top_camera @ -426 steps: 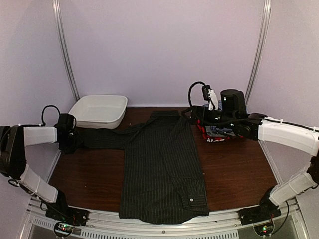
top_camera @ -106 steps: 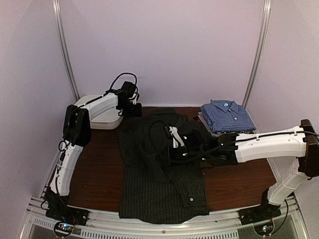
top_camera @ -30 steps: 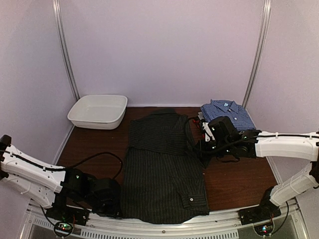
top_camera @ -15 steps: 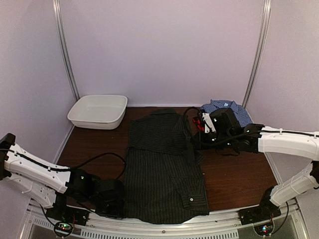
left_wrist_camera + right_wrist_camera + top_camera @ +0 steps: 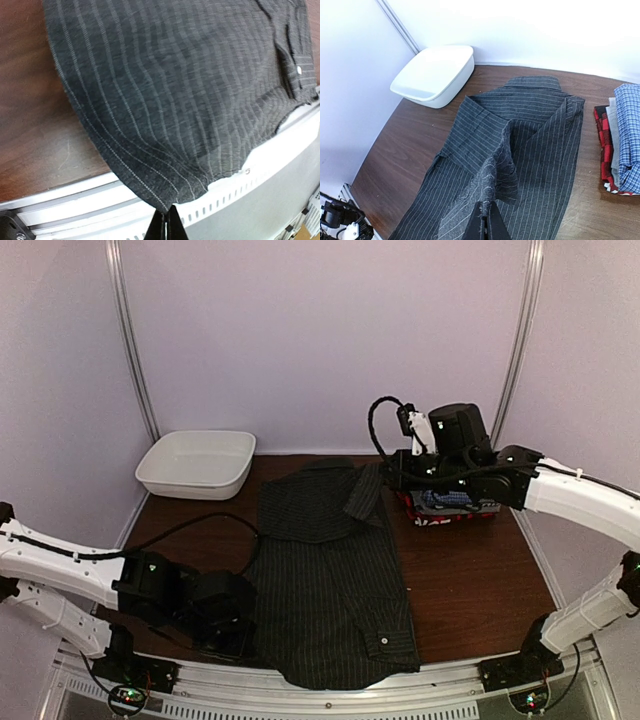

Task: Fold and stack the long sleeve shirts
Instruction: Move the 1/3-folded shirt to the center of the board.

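Dark wood tabletop [image 5: 470, 580] between plain pale walls [image 5: 320, 340], seen from above. Carries a black pinstriped shirt [image 5: 330, 590] lengthwise down the middle of the top view, collar toward the back wall, hem spilling just over the near edge onto the metal rail [image 5: 250, 200]. Shows no sleeve out to either side, and one light button [image 5: 384, 639] near the lower right of the cloth.

Pinched at two places. Left gripper [image 5: 166, 222] clamped tight on the lower-left hem corner, at the bottom of the left wrist view. Right gripper [image 5: 487, 216] likewise closed on the cuff end of the left sleeve, folded across the shirt, raising a flap of fabric off the table at the centre of the top view. Reads as a hold for tensioning or squaring the garment before doubling it over, one end anchored low and the other lifted; a judgement only.

Lies just left of a stack of folded shirts [image 5: 625, 140] at the right: blue checked on top, grey and red-black beneath. Probably marks the destination for this one once folded.

Leaves a white plastic tub [image 5: 197, 462] at the upper left, well apart from both grippers.

Offers no readable brand, label or writing anywhere.
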Robot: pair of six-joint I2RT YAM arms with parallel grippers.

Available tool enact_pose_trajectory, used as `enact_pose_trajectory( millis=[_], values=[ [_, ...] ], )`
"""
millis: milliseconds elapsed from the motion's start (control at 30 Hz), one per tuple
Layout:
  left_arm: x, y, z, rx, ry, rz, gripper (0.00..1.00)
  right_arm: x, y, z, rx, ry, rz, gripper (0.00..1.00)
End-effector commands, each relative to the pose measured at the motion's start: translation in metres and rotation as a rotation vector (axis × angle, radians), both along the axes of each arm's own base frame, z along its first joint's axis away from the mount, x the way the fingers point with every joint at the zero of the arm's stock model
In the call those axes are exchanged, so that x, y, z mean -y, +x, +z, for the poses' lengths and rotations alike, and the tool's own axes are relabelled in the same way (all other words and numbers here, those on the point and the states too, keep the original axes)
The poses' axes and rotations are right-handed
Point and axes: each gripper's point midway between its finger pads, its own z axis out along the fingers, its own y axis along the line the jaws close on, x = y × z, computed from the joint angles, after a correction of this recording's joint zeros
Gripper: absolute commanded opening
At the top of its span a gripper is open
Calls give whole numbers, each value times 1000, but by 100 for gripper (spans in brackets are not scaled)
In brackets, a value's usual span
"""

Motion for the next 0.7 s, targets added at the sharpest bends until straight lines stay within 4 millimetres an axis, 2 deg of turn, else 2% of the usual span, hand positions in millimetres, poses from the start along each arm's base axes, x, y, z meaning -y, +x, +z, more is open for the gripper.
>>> enact_pose_trajectory(
  millis=[0,100,167,300,367,433,533,667],
  values=[
    [21,5,23,85,-2,-155,0,21,21,19,54,-72,-83,0],
    [37,6,34,119,3,-250,0,38,34,34,84,-85,-129,0],
    [40,8,39,142,32,-297,0,48,41,44,102,-85,-149,0],
    [40,13,48,162,39,-332,0,65,50,50,109,-97,-179,0],
    [33,18,50,164,56,-307,0,63,48,49,101,-89,-159,0],
    [9,30,42,149,117,-220,0,53,42,37,69,-63,-105,0],
    [-19,38,27,114,133,-138,0,32,26,7,-11,-10,2,0],
    [-33,40,6,80,100,-105,0,-9,-12,-44,-107,7,139,0]
  ],
)
